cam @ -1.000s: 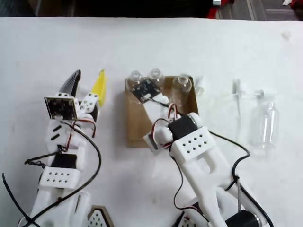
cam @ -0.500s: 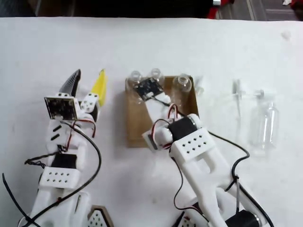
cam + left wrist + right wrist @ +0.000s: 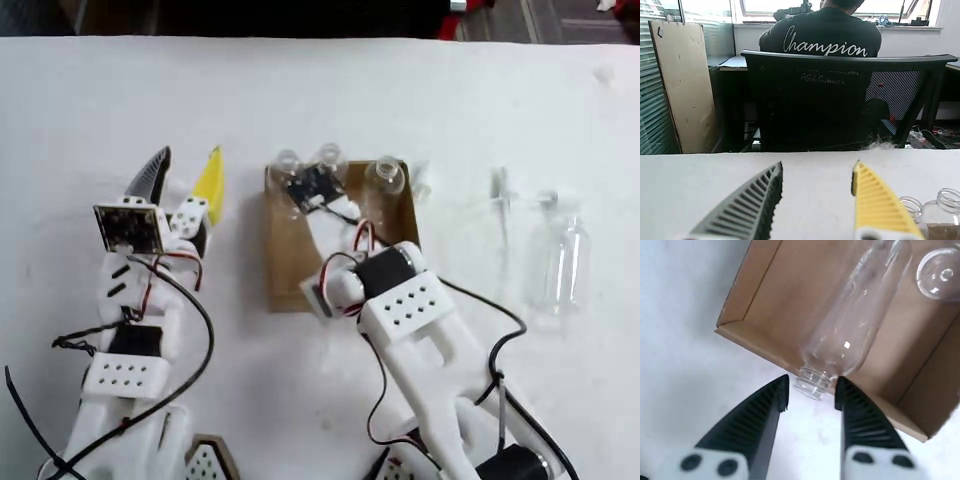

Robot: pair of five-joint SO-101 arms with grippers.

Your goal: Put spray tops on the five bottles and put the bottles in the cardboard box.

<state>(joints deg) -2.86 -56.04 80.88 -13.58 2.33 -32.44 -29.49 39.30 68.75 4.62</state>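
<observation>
A flat cardboard box point(image 3: 285, 260) lies mid-table with three clear, topless bottles in it. Their necks point(image 3: 285, 160) point(image 3: 328, 155) point(image 3: 385, 172) show at its far edge. My right arm's wrist point(image 3: 312, 187) hangs over that edge. In the right wrist view, one lying bottle point(image 3: 855, 315) pokes its neck over the box wall point(image 3: 755, 340). My right gripper point(image 3: 812, 390) is open, with a fingertip close on each side of that neck. My left gripper point(image 3: 190, 165) point(image 3: 817, 172) rests open and holds nothing, left of the box. One more clear bottle point(image 3: 560, 265) lies at the right.
Clear spray tops point(image 3: 500, 195) point(image 3: 548, 198) lie on the white table just beyond the loose bottle. A small clear piece point(image 3: 420, 180) sits by the box's far right corner. In the left wrist view a chair point(image 3: 840, 100) stands past the table's far edge.
My right wrist has crept slightly toward the far edge of the box. The left arm has stayed still.
</observation>
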